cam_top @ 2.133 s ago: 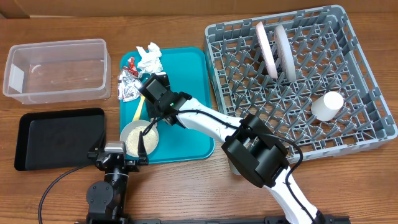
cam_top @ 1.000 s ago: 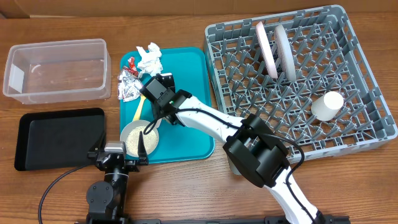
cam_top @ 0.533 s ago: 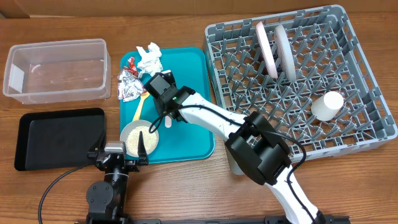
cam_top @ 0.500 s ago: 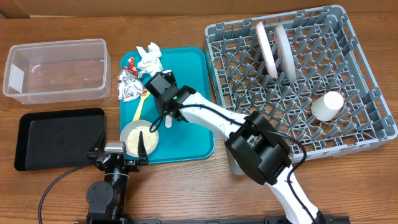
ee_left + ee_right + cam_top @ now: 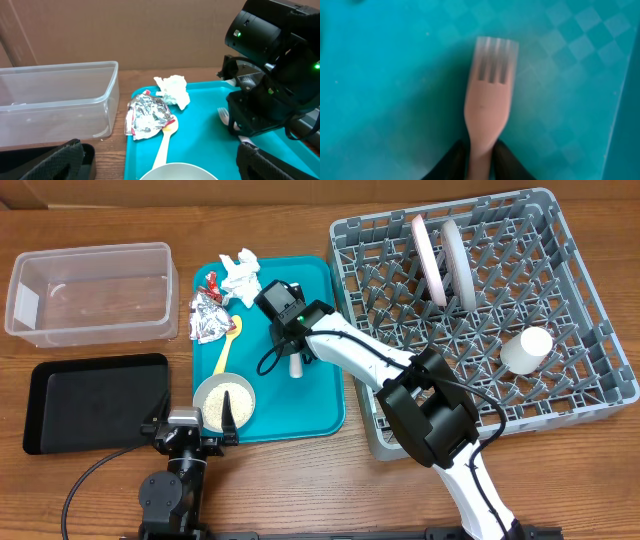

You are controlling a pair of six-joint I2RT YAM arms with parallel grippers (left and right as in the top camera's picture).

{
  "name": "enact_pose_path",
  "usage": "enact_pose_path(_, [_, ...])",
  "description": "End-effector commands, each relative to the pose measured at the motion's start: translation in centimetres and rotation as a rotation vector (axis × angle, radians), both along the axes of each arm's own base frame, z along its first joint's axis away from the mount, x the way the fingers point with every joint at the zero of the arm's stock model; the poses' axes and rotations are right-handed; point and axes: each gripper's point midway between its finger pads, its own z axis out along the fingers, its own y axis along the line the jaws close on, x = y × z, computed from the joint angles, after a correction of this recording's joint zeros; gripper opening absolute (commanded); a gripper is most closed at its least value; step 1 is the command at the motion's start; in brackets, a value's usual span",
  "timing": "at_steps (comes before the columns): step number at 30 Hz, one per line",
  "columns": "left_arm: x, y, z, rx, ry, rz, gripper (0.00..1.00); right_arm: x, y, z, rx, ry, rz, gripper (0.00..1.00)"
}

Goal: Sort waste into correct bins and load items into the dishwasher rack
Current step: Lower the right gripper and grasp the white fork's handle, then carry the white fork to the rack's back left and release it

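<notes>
Right gripper (image 5: pixel 480 159): fingers pinched on the handle of a pale white plastic fork (image 5: pixel 490 100). Its tines are blurred and point away from the wrist. The fork is over the teal tray (image 5: pixel 315 405), near the tray's right edge. Left gripper (image 5: pixel 160 165): fingers spread wide, holding nothing, above the table by the rice bowl.

white fork (image 5: pixel 487 107), teal checkered tray (image 5: pixel 380 75), grey rack (image 5: pixel 440 340), black tray (image 5: pixel 95 400)

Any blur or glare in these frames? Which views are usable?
Right wrist: the white fork is smeared, worst at the tines, and the teal tray pattern is soft too. Left wrist: sharp on the foil wrapper, no glare. Overhead: crisp and evenly lit across the dishwasher rack.
</notes>
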Motion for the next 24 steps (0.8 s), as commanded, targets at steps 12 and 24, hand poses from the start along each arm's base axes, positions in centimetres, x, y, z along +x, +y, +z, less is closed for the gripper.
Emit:
enact_pose_path(12, [0.0,0.0,0.1,0.008,-0.006,-0.002,1.00,-0.2,2.0,4.6,-0.035,0.000,0.100,0.20])
enact_pose_path(24, [0.0,0.0,0.1,0.008,-0.006,-0.002,1.00,-0.1,1.4,9.6,0.014,0.037,0.138,0.34])
